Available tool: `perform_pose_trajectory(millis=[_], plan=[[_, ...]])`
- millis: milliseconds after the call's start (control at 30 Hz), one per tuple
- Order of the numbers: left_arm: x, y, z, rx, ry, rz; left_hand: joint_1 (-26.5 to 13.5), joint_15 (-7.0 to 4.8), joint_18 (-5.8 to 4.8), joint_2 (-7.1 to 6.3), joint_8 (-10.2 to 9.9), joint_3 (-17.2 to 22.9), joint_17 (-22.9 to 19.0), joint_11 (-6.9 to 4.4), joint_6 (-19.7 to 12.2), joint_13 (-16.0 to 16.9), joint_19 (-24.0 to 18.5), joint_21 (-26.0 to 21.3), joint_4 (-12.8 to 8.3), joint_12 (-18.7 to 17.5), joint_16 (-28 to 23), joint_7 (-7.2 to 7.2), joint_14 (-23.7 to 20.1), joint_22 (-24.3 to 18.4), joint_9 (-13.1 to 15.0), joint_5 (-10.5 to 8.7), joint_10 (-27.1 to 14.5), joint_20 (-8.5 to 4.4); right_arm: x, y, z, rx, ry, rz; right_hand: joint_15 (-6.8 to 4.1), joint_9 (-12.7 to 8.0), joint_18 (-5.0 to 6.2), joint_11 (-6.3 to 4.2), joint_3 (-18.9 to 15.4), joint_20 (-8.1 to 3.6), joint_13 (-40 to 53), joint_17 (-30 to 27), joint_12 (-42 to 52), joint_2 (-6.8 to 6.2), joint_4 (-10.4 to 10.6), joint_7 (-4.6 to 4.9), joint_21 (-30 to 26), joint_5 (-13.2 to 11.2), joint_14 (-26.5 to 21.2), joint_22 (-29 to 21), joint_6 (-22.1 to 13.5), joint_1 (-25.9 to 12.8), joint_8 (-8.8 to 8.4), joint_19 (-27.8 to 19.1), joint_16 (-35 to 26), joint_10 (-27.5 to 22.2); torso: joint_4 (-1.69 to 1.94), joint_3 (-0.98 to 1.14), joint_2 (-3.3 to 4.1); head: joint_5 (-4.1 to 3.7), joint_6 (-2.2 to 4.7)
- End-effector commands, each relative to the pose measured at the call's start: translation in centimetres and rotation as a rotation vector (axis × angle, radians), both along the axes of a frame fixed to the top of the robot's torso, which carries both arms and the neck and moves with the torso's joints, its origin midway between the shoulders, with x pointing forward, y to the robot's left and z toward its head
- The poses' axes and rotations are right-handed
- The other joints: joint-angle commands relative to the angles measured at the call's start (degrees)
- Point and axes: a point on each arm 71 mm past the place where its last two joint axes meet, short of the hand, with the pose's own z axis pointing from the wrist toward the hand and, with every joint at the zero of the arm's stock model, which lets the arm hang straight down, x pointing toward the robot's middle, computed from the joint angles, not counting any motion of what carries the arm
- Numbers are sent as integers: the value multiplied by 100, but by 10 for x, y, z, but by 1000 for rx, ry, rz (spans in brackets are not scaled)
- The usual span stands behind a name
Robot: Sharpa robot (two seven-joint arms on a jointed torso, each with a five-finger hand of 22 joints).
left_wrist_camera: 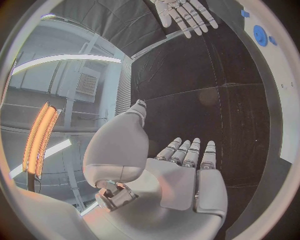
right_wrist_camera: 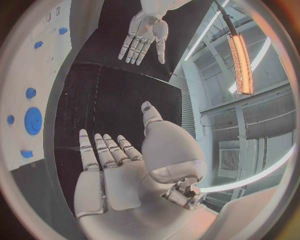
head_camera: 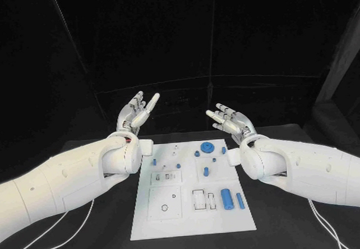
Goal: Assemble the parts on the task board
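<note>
The white task board [head_camera: 193, 213] lies flat in the middle of the table. Small blue parts lie on it: a round disc [head_camera: 207, 145] near its far edge, a thick cylinder [head_camera: 227, 199] and a thin peg [head_camera: 240, 200] at its right side. My left hand [head_camera: 137, 112] is raised above the board's far left corner, fingers spread, holding nothing. My right hand [head_camera: 231, 120] hovers above the far right corner, also spread and empty. The left wrist view shows my left hand [left_wrist_camera: 181, 175] with the right hand [left_wrist_camera: 184, 12] across from it. In the right wrist view the disc [right_wrist_camera: 33, 120] sits on the board [right_wrist_camera: 19, 75] beside my right hand [right_wrist_camera: 119, 165].
More small blue pieces [head_camera: 154, 161] stand along the board's left and middle rows. Empty slots and outlines [head_camera: 202, 199] mark the board's near half. Black table [head_camera: 298, 225] surrounds the board, with white cables [head_camera: 52, 232] trailing at the near left.
</note>
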Motion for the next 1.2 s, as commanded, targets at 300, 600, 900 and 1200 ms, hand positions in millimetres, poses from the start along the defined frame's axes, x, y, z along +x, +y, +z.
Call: perform_pose_trajectory(millis=[300, 600, 900, 1200], plan=[[1, -5, 4, -13, -38, -77, 845, 324, 242, 103, 220, 266, 227, 454, 903, 126, 281, 155, -36, 209, 365, 479, 956, 100, 126, 35, 751, 229, 8, 17, -3, -77, 41, 264, -359, 204, 522, -221, 761, -199, 158, 168, 479, -50, -1347, 408, 822, -116, 4391, 102, 3989, 1009, 557, 3128, 586, 4222, -2, 0, -2, 2, 0], [-14, 19, 9, -52, -27, -96, 1196, 356, 215, 296, 1016, 163, 733, 609, 3945, 496, 3591, 1554, -363, 1282, 1543, 645, 4359, 779, 482, 53, 4461, 241, 36, -16, 53, -607, -364, 236, -530, 211, 523, -329, 1061, -396, 166, 217, 253, -120, -1541, 364, 903, -140, 5007, 103, 4358, 855, 399, 3632, 495, 4674, 73, -32, 360, -103, 44], [-25, 20, 14, -62, -23, -142, 1323, 95, 263, 435, 901, 22, 884, 394, 4503, 393, 4696, 1621, -594, 1180, 1559, 529, 5357, 703, 357, 30, 5328, 16, 42, -12, 68, -921, -465, 297, -823, 221, 520, -543, 1365, -743, 190, 433, 241, -331, -1532, 234, 1328, 3, 5819, 259, 4745, 859, 380, 4339, 698, 5334, 146, -71, 576, -170, 110], [-38, 15, 19, -81, -12, -189, 1369, 87, 252, 507, 741, -48, 934, 394, 4625, 341, 4900, 1427, -720, 971, 1343, 536, 5461, 568, 282, 36, 5469, -2, 42, -3, 66, -1250, -477, 381, -1136, 205, 502, -717, 1486, -1162, 185, 1049, 95, -567, -1496, 127, 2244, -132, 7016, 702, 4896, 773, 261, 5317, 1486, 5622, 259, -100, 767, -267, 163]])
